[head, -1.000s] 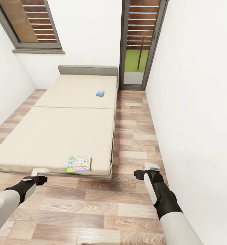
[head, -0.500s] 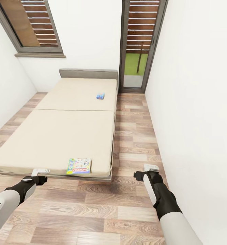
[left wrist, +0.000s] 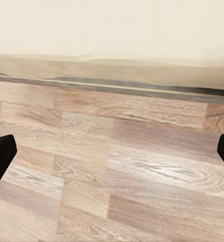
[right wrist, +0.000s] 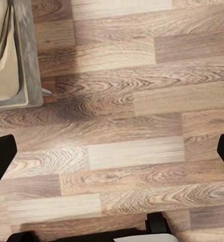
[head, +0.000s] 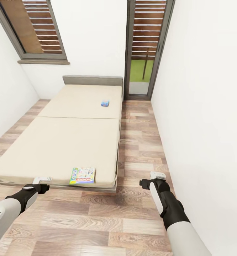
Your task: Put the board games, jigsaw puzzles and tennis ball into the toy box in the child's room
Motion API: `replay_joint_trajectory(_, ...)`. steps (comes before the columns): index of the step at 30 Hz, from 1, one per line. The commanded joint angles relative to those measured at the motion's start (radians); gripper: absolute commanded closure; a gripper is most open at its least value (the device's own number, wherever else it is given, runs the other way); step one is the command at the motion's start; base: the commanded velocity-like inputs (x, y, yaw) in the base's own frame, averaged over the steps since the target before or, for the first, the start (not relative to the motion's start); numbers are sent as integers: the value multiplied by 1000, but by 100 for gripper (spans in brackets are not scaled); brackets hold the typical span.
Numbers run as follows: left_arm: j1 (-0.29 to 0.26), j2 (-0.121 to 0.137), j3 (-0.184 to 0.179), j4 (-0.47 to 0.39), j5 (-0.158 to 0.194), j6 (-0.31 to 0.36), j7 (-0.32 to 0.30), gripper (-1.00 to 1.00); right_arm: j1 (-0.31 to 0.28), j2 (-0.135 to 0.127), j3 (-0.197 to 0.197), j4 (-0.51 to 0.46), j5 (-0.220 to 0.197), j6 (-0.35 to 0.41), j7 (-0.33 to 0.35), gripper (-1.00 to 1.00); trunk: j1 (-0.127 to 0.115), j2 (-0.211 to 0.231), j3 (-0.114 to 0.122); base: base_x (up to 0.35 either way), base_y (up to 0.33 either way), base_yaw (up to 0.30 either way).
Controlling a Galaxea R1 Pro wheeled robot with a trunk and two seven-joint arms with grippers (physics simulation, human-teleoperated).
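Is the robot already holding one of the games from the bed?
No. Both board games, the colourful one and the blue one, lie on the bed, untouched.

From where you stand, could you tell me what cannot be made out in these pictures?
- Far game, head view: too small to read its print.
- Near game, head view: lettering too small and blurred to read for sure.
- Left gripper, head view: too small to tell whether the jaws are open; in the left wrist view the fingertips are cut off by both edges.
- Bed: its underside is hidden by the mattress and frame.
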Motion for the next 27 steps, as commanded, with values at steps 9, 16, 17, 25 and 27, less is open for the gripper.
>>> replay_joint_trajectory(9, 0, 0, 1, -1, -10, 3, 3, -100, -1, 1, -1, -1, -11, 0, -8, -100, 0, -1, 14, 0, 0, 0)
replay_joint_trajectory(16, 0, 0, 1, -1, -10, 3, 3, -100, -1, 1, -1, -1, -11, -1, -8, -100, 0, -1, 25, 0, 0, 0)
replay_joint_trajectory(17, 0, 0, 1, 0, -10, 3, 3, -100, -1, 1, -1, -1, -11, -1, -8, -100, 0, -1, 27, 0, 0, 0)
replay_joint_trajectory(25, 0, 0, 1, -1, -10, 3, 3, -100, -1, 1, -1, -1, -11, -1, -8, -100, 0, -1, 40, 0, 0, 0)
replay_joint_trajectory(27, 0, 0, 1, -1, -11, 3, 3, -100, -1, 1, -1, 0, -10, -1, -8, -100, 0, -1, 44, 0, 0, 0)
